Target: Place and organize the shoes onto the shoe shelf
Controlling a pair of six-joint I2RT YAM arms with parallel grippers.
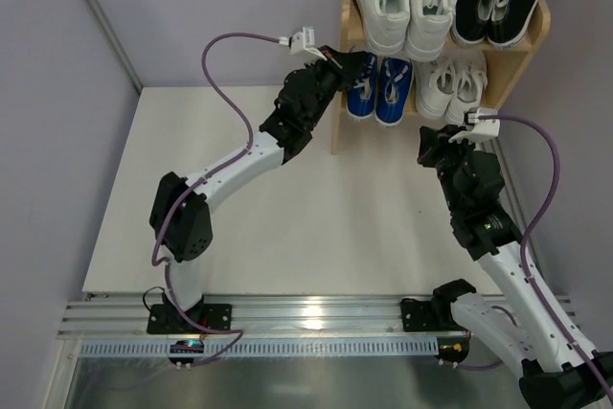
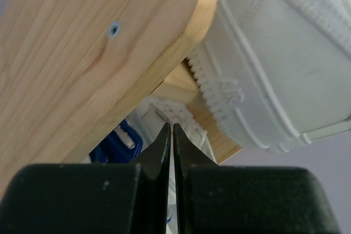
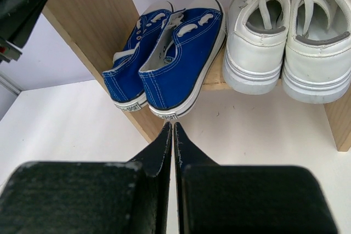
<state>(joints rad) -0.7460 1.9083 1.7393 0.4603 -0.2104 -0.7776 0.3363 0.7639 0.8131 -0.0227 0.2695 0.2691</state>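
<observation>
From above, all four pairs sit on the shoe shelf (image 1: 530, 45), and the left gripper (image 1: 356, 66) crowds its side panel

The left wrist view alone shows closed, empty jaws beneath the white low-top (image 2: 274, 69) and its overhanging heel; rising could knock it off

The right wrist view alone shows the right gripper (image 3: 171, 132), shut and empty, facing the blue pair (image 3: 170, 58), whose heels jut past the lower tier
</observation>
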